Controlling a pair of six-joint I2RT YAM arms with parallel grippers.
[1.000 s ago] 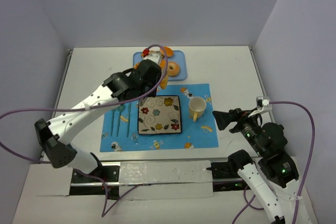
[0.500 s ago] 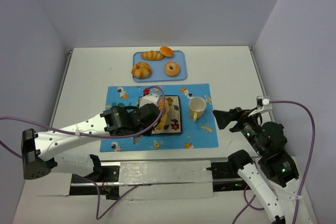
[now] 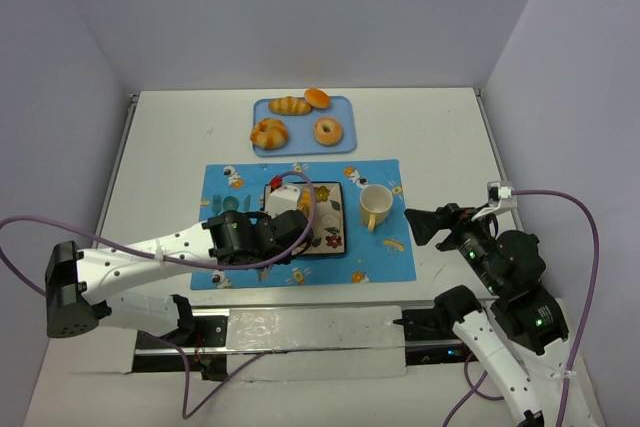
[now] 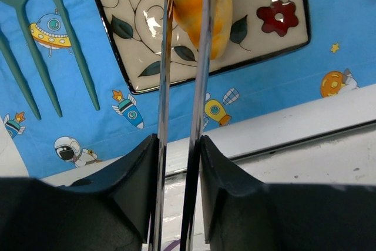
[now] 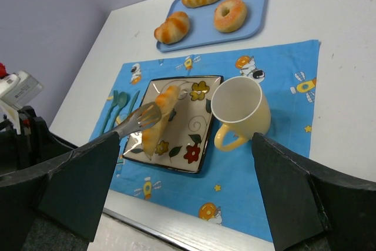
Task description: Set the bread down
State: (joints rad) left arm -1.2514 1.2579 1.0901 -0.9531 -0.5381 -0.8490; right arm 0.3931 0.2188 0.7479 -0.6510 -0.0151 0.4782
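The bread (image 5: 158,116), a long golden-orange croissant, hangs tilted over the flowered square plate (image 5: 194,142), its lower end at or just above the plate. It is pinched between metal tongs (image 5: 135,123). My left gripper (image 4: 179,145) is shut on the tongs (image 4: 202,57), with the bread (image 4: 197,4) at their far end above the plate (image 4: 264,4). In the top view the left gripper (image 3: 290,229) sits over the plate's (image 3: 332,239) left half and hides most of the bread. My right gripper (image 5: 185,139) is open and empty, right of the mat (image 3: 412,222).
A yellow cup (image 3: 375,207) stands right of the plate on the blue placemat (image 3: 385,257). Teal cutlery (image 4: 53,39) lies left of the plate. A blue tray (image 3: 346,119) at the back holds a shorter roll, buns and a doughnut.
My left arm has swung from the back tray down to the plate, carrying the bread in the tongs. The right arm has not moved.
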